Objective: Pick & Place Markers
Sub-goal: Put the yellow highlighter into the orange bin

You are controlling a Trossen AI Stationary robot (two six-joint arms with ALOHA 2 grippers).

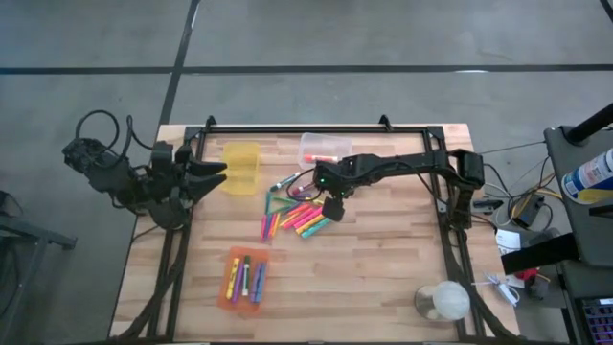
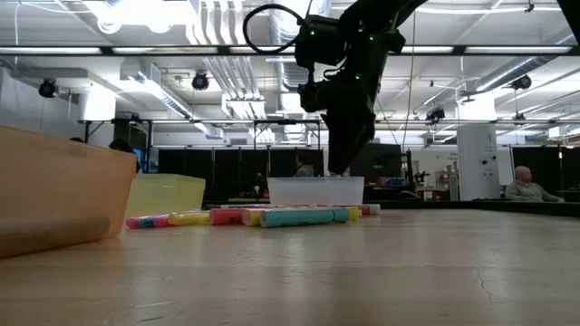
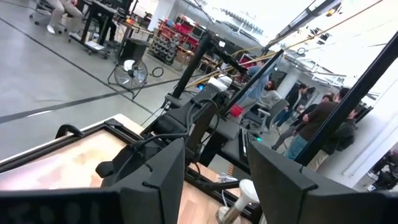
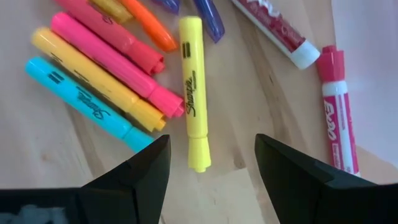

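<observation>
My arms (image 1: 402, 165) are dark, near black, matte, w/ boxy jointed segments. Black cables (image 1: 96, 129) loop off my left arm's (image 1: 124, 177) rear. Small green light (image 1: 324, 179) glows on my right wrist. My fingers (image 4: 298, 180) are flat, angular black plastic w/ molded ridges.

Yellow marker (image 4: 194, 93) beside pink, orange, cyan markers (image 4: 102, 68).

Three plastic bins stand on the bench (image 1: 383, 278): one yellow bin (image 1: 241, 167), one clear bin (image 1: 325, 147), one orange bin (image 1: 243, 280). The orange bin holds about five markers (image 1: 245, 278); roughly fifteen loose markers (image 1: 297, 217) lie in a cluster.
</observation>
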